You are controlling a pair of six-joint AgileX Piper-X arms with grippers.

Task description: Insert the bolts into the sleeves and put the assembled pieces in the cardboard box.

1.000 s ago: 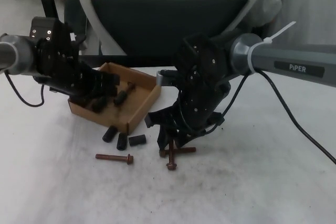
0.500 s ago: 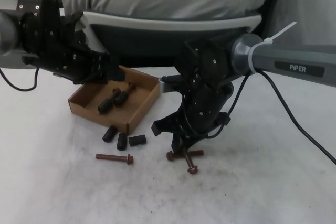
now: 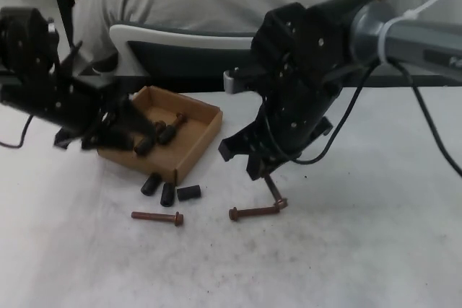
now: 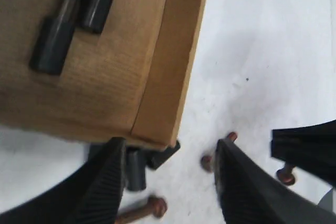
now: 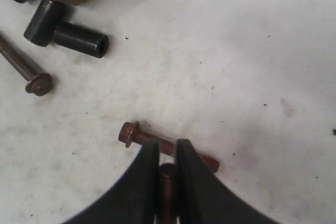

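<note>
The right gripper (image 5: 167, 151) is closed narrowly on a bolt (image 5: 168, 179), which sits pinched between its two fingers (image 5: 144, 182) and hangs tilted down toward the bench (image 3: 346, 250). A second bolt (image 5: 197, 157) lies flat just beneath the jaws. A third bolt (image 3: 157, 216) lies farther off, near three loose sleeves (image 3: 167, 194) beside the cardboard box (image 4: 178, 77). The left gripper (image 4: 170, 142) hovers above the box's near corner, its jaws spread wide and holding nothing. Two assembled pieces (image 4: 52, 40) lie inside the box.

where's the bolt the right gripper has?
High view: the bolt is clamped in the right gripper, hanging head-down just above a second bolt lying on the bench, to the right of the cardboard box.
</note>
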